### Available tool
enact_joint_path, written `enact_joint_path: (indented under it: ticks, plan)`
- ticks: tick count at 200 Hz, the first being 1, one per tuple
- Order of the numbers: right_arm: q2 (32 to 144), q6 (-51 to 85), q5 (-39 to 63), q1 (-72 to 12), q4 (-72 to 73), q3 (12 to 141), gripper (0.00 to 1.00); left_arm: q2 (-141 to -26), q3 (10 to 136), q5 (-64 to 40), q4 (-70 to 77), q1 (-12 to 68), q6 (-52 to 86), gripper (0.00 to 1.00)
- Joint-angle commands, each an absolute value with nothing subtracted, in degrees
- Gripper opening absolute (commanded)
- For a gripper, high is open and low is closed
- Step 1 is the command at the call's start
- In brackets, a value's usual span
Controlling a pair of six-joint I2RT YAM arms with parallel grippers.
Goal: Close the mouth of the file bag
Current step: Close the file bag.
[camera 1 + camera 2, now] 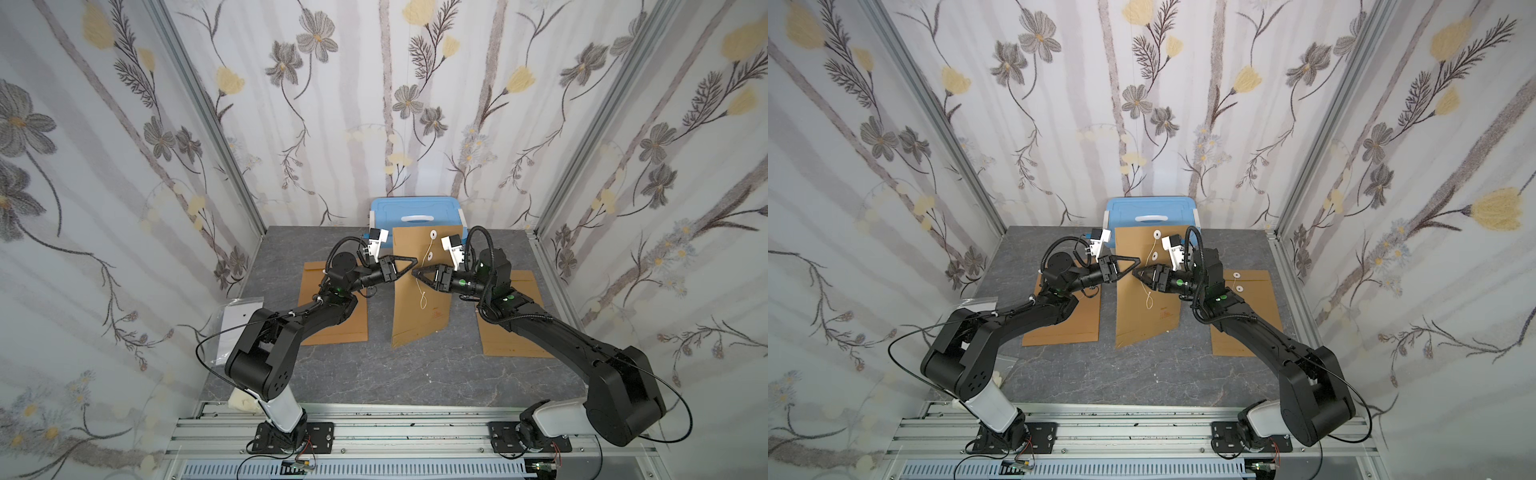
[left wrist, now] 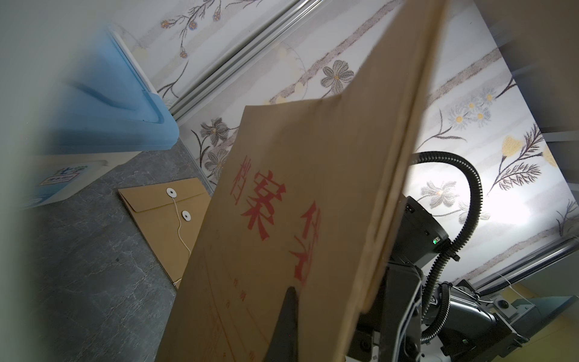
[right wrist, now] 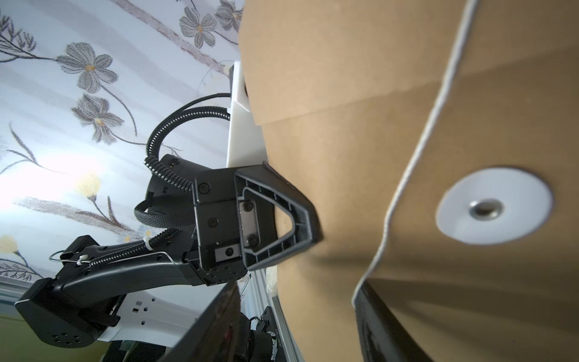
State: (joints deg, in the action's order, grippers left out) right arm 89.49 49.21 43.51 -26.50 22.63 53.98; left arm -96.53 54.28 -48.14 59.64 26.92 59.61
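The bag [image 1: 405,311] is brown kraft paper, matt and a little rough, with red print. Its string [image 3: 416,150] is white twisted cord. The disc [image 3: 520,200] looks like smooth white card, with a shiny metal eyelet [image 3: 485,209]. The table [image 1: 374,374] looks like grey veined stone, matt. The box [image 1: 415,205] has a smooth blue plastic lid. The left gripper [image 1: 414,262] is matt black ribbed plastic. The rails [image 1: 374,432] are brushed metal.

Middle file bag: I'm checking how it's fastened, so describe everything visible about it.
The file bag is brown kraft paper, raised and tilted, its edge pinched by the shut left gripper. Two white discs sit near its top; a white string hangs loose. Red characters mark its other face. The open right gripper is at the string.
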Motion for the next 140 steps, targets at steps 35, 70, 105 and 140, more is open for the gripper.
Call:
enact_joint_path:
  ticks: [35,70,105,140]
  plan:
    - [89.8,49.9,47.3,-27.5,32.4,51.9,0.57,-95.8,55.2,-49.0,59.6,26.1,59.0,0.0]
    - [90.4,49.0,48.2,-28.4,32.0,53.1,0.56,-96.1,55.1,-48.7,60.0,25.7,59.4,0.0]
    - [90.4,48.6,48.5,-29.1,33.4,52.9,0.53,-96.0,54.8,-47.9,60.1,25.3,59.8,0.0]
    - [90.3,48.0,48.0,-29.7,34.1,53.1,0.56,-96.4,54.2,-47.3,61.1,25.3,60.8,0.0]
